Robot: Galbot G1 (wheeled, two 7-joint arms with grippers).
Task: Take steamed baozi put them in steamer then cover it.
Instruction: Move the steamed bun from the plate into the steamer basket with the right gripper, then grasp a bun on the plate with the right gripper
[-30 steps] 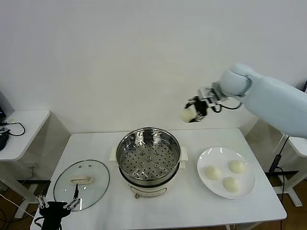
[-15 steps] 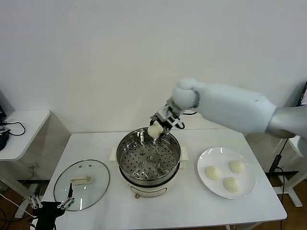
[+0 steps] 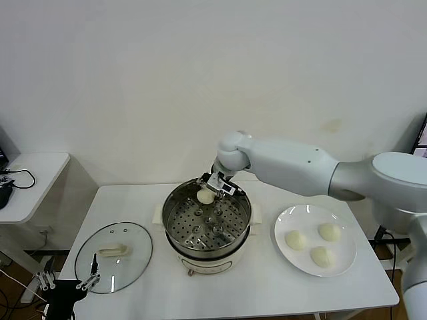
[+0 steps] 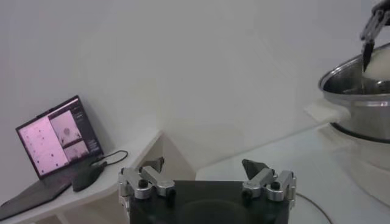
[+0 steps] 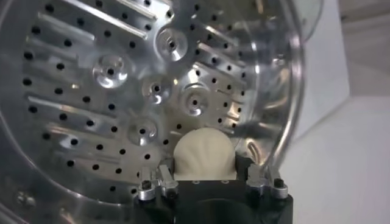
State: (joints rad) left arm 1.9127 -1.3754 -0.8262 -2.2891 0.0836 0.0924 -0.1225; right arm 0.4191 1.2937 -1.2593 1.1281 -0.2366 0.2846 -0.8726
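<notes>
One cream-white baozi (image 3: 205,197) (image 5: 204,152) sits between the fingers of my right gripper (image 3: 209,191) (image 5: 209,169), which is shut on it. It hangs low inside the steamer (image 3: 175,230) (image 5: 109,91), near the far wall, just above the perforated floor. Three more baozi (image 3: 296,240) lie on the white plate (image 3: 288,217) to the right of the steamer. The glass cover (image 3: 113,257) lies flat on the table to the left of the steamer. My left gripper (image 3: 67,288) (image 4: 204,164) stays open and empty, above the table's front left corner.
The steamer (image 4: 359,91) sits in a cream pot base (image 3: 200,265) at the middle of the white table (image 3: 267,293). A side table (image 3: 30,173) with a laptop (image 4: 55,146) stands at the left. A white wall rises behind.
My right arm swung left from above the table's back right and came down into the steamer with the baozi. The left gripper barely moved at the front left corner.
</notes>
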